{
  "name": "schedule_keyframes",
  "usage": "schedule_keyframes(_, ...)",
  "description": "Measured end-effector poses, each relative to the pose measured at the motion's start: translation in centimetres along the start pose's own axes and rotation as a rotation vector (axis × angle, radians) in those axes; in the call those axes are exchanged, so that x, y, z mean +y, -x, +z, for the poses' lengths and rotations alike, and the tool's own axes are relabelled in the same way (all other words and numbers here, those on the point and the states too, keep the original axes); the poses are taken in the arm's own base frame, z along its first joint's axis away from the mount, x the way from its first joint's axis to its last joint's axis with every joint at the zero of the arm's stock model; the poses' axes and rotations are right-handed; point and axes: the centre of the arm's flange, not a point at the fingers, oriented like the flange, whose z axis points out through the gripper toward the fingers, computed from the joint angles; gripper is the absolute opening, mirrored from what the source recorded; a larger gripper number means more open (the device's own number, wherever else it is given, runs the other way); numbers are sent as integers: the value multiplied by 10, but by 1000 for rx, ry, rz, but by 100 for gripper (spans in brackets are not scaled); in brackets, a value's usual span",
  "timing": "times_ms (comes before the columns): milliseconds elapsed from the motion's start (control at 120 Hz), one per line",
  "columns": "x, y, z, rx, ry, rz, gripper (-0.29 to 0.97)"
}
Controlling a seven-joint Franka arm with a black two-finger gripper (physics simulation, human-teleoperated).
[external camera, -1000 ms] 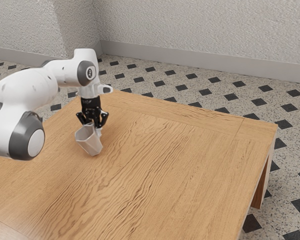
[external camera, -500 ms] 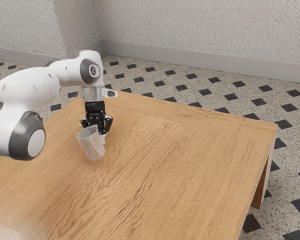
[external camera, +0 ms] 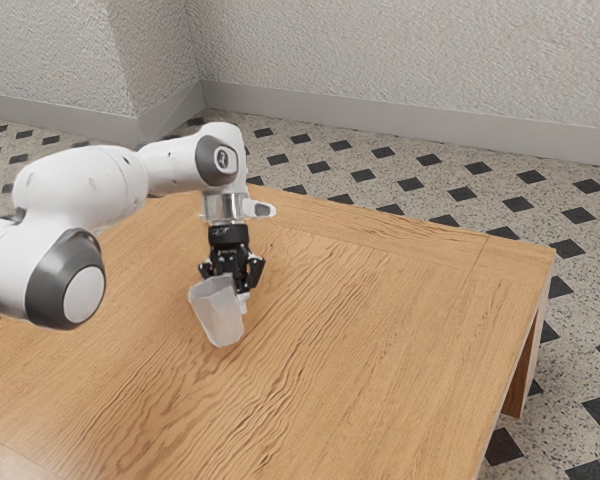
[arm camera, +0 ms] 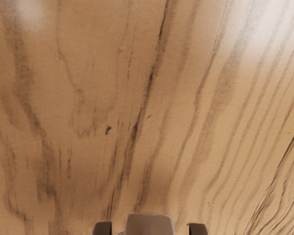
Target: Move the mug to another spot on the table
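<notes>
Roughly halfway, I'd say: gripper (external camera: pixel 232 278) fingers narrow, pinching rim of pale grey mug (external camera: pixel 218 312), which hangs tilted over wooden table (external camera: pixel 380 330); set-down & release not yet done.

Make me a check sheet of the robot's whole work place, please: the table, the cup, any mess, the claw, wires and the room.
Surface: wooden table with strong grain, bare wood under the hand in the wrist view.
Job's things: pale grey mug, tilted, hanging from the hand by its rim; whether its base is off the wood I cannot tell.
Clutter: nothing seen.
Grippers: black gripper pointing down, shut on the mug's rim.
Cables: nothing seen.
Surroundings: speckled floor with black diamond tiles, rough grey wall behind the table.
</notes>
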Motion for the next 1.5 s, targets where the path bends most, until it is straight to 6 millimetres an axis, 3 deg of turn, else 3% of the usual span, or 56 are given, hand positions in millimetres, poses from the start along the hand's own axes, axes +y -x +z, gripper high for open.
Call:
schedule_keyframes(267,7,-6,23,-29,10,-13,8)
schedule_keyframes(692,8,7,37,-154,-44,-62,9)
schedule_keyframes(842,9,2,29,-81,-134,-95,8)
schedule_keyframes(1058,28,-8,29,5,-145,-78,6)
schedule_keyframes(1500,34,-12,31,32,-139,-97,10)
